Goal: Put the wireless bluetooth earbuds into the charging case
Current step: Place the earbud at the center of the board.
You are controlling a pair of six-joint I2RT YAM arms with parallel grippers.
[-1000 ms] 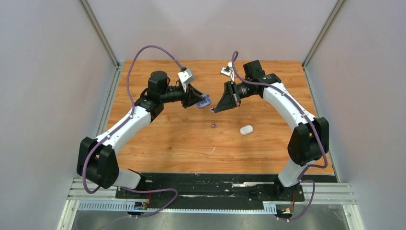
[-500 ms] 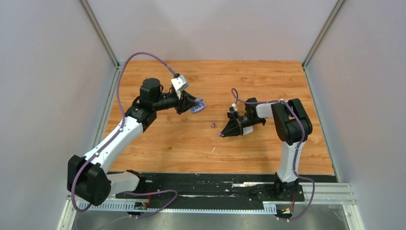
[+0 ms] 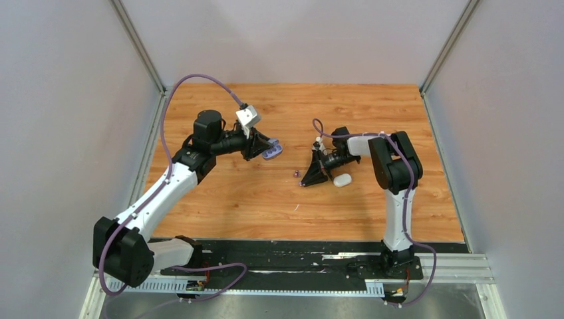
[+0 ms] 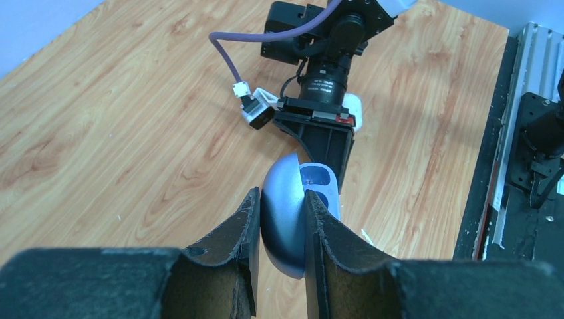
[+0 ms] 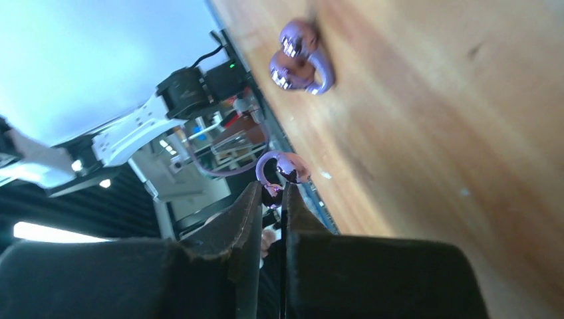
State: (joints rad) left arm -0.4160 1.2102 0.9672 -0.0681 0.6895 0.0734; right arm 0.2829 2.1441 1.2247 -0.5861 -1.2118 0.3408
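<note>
right gripper [image 5: 271, 193] nearly shut, pinching purple earbud [image 5: 282, 166] at fingertips, frame centre; slim hold, may slip. left gripper [image 4: 281, 203] clamps case [image 4: 319, 183] by lid; could pivot.

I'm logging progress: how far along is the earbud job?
Done: nothing seated that I can see. In hand: the left hand holds the open purple case; the right hand pinches one purple earbud. Left: seating that bud, then the second purple earbud lying on the table, and the white case.
</note>
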